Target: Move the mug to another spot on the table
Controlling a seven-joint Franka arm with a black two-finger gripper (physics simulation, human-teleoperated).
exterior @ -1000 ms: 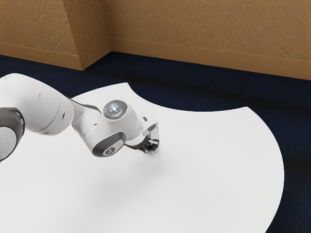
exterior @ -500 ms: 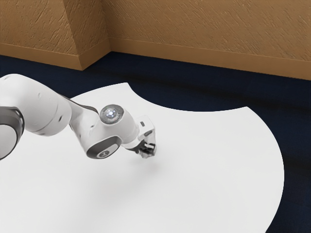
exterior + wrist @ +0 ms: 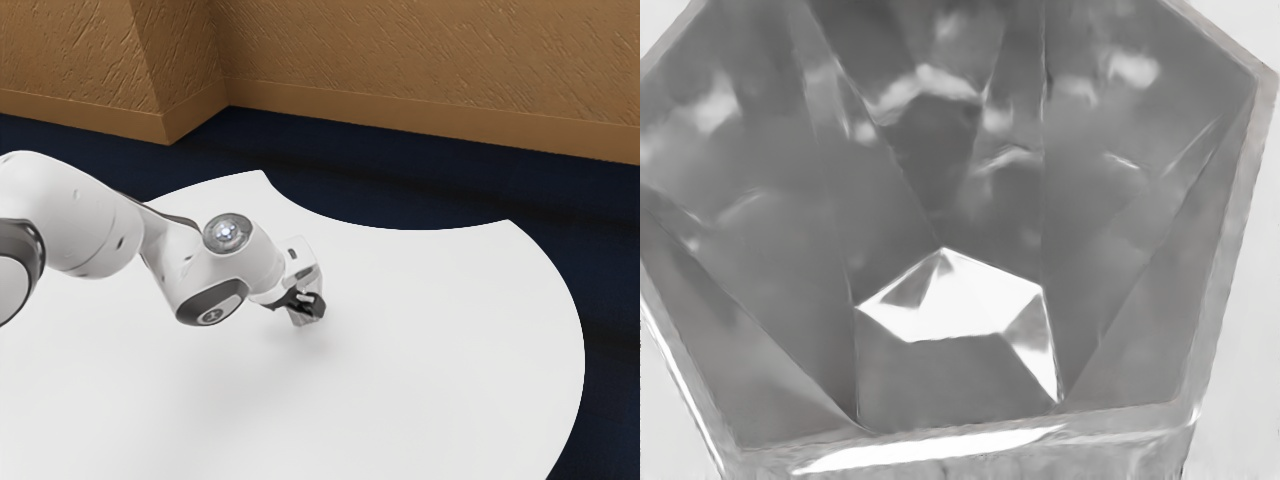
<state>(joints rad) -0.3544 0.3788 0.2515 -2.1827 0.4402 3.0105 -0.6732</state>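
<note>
The arm (image 3: pixel 100 235) is reaching in from the exterior view's left, low over the white surface (image 3: pixel 430 360). Its hand (image 3: pixel 303 306) is pointing down and toward the exterior view's right. The mug (image 3: pixel 306 315) is showing as a small grey shape right at the hand's tip, toward the middle of the surface and well apart from its curved edges. A faint shadow is lying on the surface just below it. Whether the mug is resting on the surface or hanging just above it cannot be told, and neither can whether the hand is clamped on it or apart.

In the wrist view the mug (image 3: pixel 950 300) is sitting directly under the hand, mouth up. Its faceted grey inner walls are sloping down to a pale, shiny bottom. Dark blue floor (image 3: pixel 430 185) is lying beyond the surface, with a brown wall (image 3: pixel 400 50) behind.
</note>
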